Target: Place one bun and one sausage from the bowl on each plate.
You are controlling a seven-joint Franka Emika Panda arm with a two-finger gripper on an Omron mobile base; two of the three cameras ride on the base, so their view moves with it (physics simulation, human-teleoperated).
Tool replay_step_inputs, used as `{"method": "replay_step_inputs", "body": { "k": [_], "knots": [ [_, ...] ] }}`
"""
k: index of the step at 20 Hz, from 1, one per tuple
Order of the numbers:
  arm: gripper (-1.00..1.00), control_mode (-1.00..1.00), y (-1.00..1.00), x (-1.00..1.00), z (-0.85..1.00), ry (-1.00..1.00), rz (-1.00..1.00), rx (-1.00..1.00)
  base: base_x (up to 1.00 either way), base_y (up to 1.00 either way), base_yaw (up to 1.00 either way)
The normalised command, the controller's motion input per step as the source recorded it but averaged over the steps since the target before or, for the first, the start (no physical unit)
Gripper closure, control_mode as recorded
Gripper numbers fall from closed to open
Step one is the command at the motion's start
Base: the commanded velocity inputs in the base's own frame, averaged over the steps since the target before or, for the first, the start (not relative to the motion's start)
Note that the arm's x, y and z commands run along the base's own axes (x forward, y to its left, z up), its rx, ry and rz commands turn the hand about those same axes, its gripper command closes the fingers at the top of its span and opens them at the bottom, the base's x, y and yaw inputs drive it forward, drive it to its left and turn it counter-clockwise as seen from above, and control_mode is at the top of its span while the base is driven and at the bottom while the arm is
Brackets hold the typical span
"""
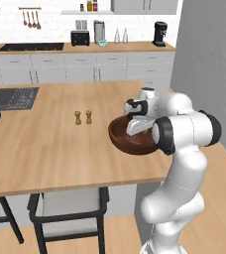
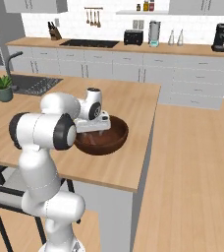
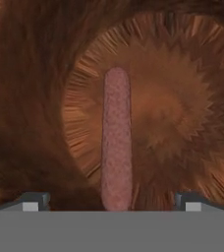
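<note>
Sausage between spread tool inside bowl.

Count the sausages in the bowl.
1. A single sausage lies on the floor of the bowl, between the open gripper's fingertips. The base views hide the bowl's inside, so others may be unseen.

We see our arm rise from the base, fold at the elbow and reach forward toward 12 o'clock, the wrist bent so the hand tips downward. Our gripper points straight down, its jaws spread wide, one finger tip at 9 o'clock and the other at 3 o'clock, gripping nothing.
</note>
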Motion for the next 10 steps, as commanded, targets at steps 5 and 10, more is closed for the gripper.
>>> {"method": "replay_step_inputs", "body": {
  "k": [5,10],
  "knots": [
    [-1.00,-1.00,0.00,0.28,-0.43,-0.06,0.04,0.00,0.00,0.00,0.00],
    [-1.00,-1.00,0.12,0.00,-0.28,-0.04,0.00,0.00,0.00,0.00,0.00]
  ]
}}
